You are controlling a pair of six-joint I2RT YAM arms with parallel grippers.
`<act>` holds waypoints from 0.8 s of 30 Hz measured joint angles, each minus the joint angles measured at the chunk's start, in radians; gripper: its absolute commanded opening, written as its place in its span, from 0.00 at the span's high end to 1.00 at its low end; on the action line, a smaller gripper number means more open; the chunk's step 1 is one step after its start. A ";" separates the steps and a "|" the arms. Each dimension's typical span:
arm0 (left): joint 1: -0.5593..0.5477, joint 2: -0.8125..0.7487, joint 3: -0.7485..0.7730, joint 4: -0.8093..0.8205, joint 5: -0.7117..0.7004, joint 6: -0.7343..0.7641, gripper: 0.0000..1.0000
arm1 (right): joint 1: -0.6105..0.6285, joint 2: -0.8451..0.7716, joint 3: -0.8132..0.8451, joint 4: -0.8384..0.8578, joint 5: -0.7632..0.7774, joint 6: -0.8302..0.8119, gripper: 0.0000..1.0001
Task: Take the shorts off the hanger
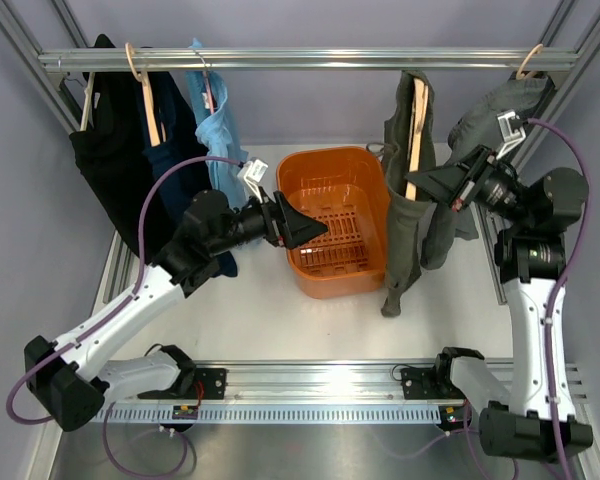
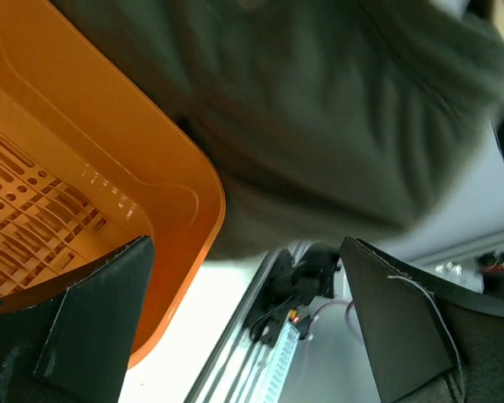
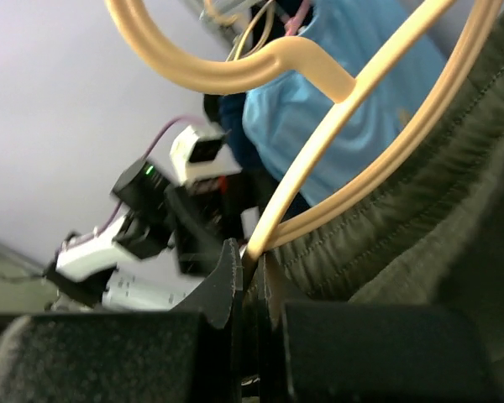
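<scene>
The dark olive-green shorts (image 1: 405, 215) hang draped over the pale wooden hanger (image 1: 416, 130), just right of the orange basket (image 1: 332, 170). My right gripper (image 1: 422, 185) is shut on the lower end of the hanger's arm. In the right wrist view the hanger (image 3: 319, 155) runs up from my closed gripper (image 3: 254, 270), with the shorts (image 3: 420, 243) folded over it. My left gripper (image 1: 315, 228) is open and empty over the basket, its tips pointing at the shorts. In the left wrist view my left gripper (image 2: 248, 315) sits apart from the shorts (image 2: 319, 109), above the basket rim (image 2: 206, 197).
A metal rail (image 1: 300, 58) crosses the back. Black (image 1: 110, 160), navy (image 1: 175, 140) and light blue (image 1: 218, 135) garments hang at its left. A grey garment (image 1: 500, 110) hangs at the right, close behind my right arm. Frame posts stand at both sides.
</scene>
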 measured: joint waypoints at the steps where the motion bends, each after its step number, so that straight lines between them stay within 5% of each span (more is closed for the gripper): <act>1: 0.000 0.009 0.000 0.012 -0.009 -0.023 0.01 | 0.000 -0.037 -0.007 -0.013 -0.026 -0.007 1.00; 13: -0.001 0.134 0.220 0.065 -0.074 -0.131 0.01 | 0.006 -0.313 -0.130 -0.060 -0.179 -0.122 1.00; 24: -0.001 0.110 0.292 0.095 -0.034 0.054 0.02 | 0.006 -0.373 -0.143 -0.254 -0.209 -0.263 1.00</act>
